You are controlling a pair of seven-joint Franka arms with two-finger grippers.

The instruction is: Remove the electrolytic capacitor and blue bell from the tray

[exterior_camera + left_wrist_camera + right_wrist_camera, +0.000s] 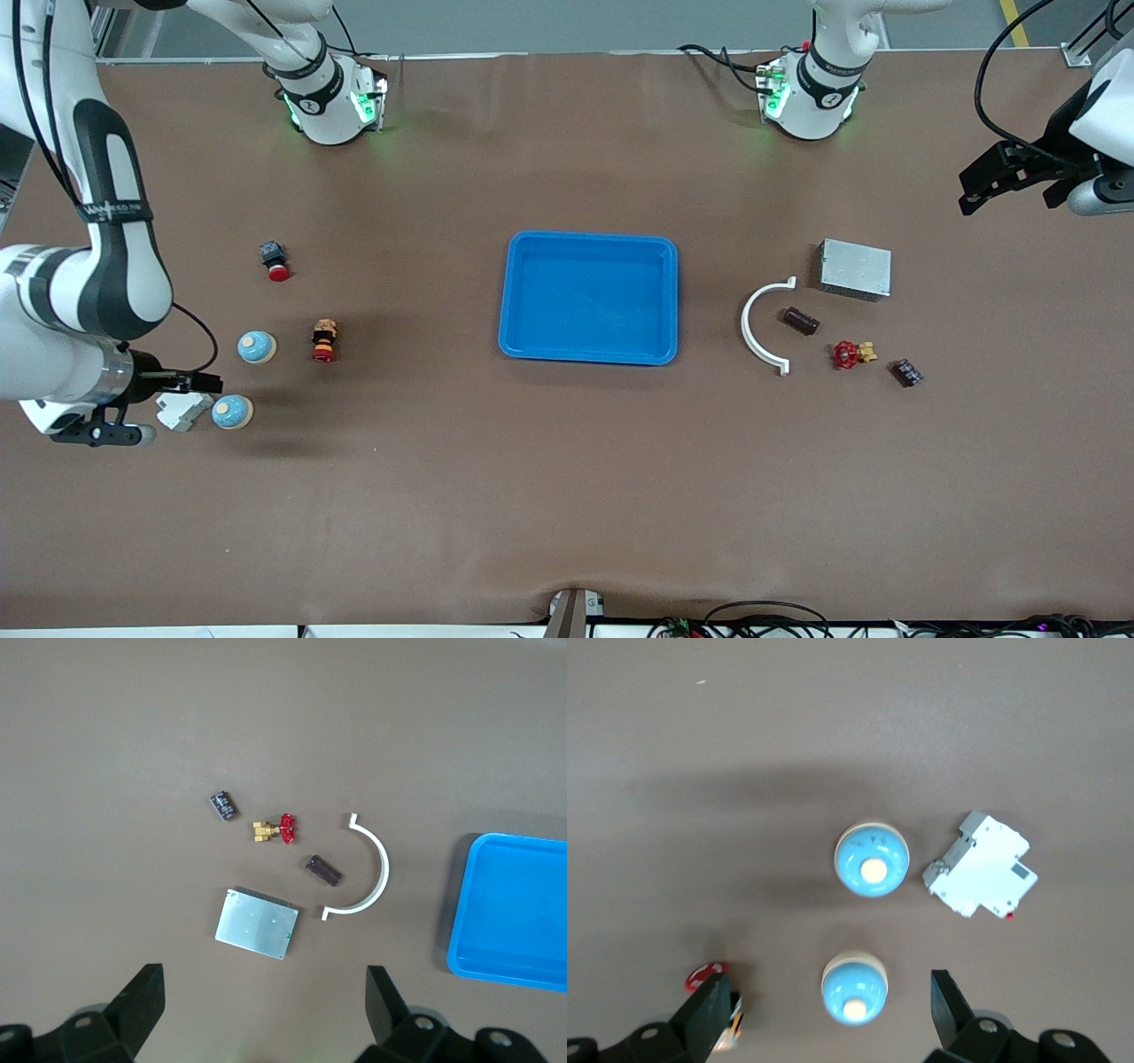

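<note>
Up high, from the front view, my right gripper (177, 383) hangs over the table's right-arm end, above a white breaker (182, 410) and two blue bells (232, 412) (257, 346). My left gripper (1010, 177) hangs over the left-arm end. The blue tray (656, 257) sits mid-table, and the capacitor (799, 320) lies beside a white curved clip (760, 326), near a red valve (852, 354) and a metal box (855, 269).

Through my left wrist view, my fingers (142, 1001) stand wide apart, holding nothing; the capacitor (323, 870) lies between valve and clip.

Through my right wrist view, my fingers (950, 1001) are spread wide and empty, one bell (855, 989) between them.
</note>
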